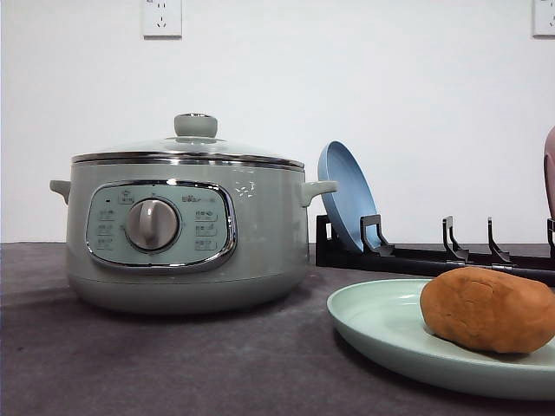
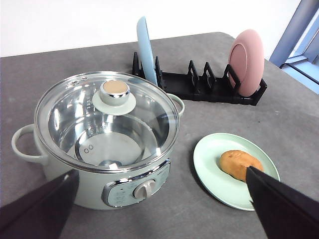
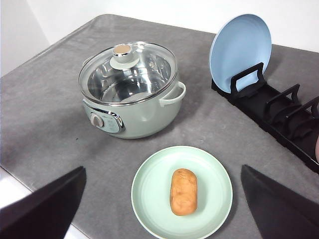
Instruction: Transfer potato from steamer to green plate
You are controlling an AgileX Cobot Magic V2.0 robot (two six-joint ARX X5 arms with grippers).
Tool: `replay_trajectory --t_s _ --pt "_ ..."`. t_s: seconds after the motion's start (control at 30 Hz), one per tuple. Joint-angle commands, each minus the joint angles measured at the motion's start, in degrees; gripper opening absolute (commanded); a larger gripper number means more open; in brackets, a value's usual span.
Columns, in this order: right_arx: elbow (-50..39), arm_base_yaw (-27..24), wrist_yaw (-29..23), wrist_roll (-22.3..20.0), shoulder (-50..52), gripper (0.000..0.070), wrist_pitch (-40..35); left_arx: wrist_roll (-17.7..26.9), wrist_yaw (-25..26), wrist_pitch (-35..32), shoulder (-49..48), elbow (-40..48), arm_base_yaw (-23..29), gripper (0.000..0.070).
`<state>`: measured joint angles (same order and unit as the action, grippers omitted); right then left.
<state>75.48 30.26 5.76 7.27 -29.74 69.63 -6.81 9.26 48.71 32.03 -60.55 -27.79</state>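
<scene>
With the potato [image 3: 184,198] resting on the green plate [image 3: 149,194] just ahead of the spread, empty right gripper [image 3: 162,234], the lidded steamer [image 3: 130,89] beyond it looks empty, suggesting the transfer is done.

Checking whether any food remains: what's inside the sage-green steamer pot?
Through the glass lid, the sage-green steamer pot shows a bare metal interior; no food visible. The orange-brown potato lies on the mint-green plate.
</scene>
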Motion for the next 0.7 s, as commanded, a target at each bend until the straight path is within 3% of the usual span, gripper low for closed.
replay_trajectory --t_s 0.0,0.17,0.2,0.23,0.27,0.3,0.37,0.67 --pt "1.07 0.35 -0.22 -0.7 -0.13 0.0628 -0.53 -0.24 0.22 -0.53 0.0 -0.35 -0.35 0.07" --pt "1.07 0.35 -0.2 -0.66 -0.13 0.0623 -0.5 -0.2 0.22 -0.51 0.07 -0.35 -0.35 0.0679" --pt "1.07 0.35 -0.2 -0.61 -0.13 0.0545 -0.37 -0.2 0.2 -0.41 0.07 -0.35 -0.35 0.0533" --pt "1.07 0.35 -0.2 -0.55 -0.13 0.037 -0.23 -0.17 0.2 -0.2 0.07 -0.35 -0.35 0.0263" --pt "1.07 0.35 -0.22 -0.57 -0.13 0.0148 -0.05 -0.15 0.2 0.18 0.07 -0.35 -0.35 0.0013" --pt "1.07 0.35 -0.22 -0.57 -0.13 0.0003 0.0 -0.17 -0.12 0.2 0.07 -0.33 -0.35 0.0047" --pt "1.07 0.35 -0.2 -0.59 -0.13 0.0013 -0.26 -0.17 -0.35 0.15 0.09 -0.33 -0.35 0.0016" --pt "1.07 0.35 -0.2 -0.24 -0.11 0.0013 -0.85 -0.31 -0.31 -0.33 -0.04 -0.35 -0.35 0.0017"
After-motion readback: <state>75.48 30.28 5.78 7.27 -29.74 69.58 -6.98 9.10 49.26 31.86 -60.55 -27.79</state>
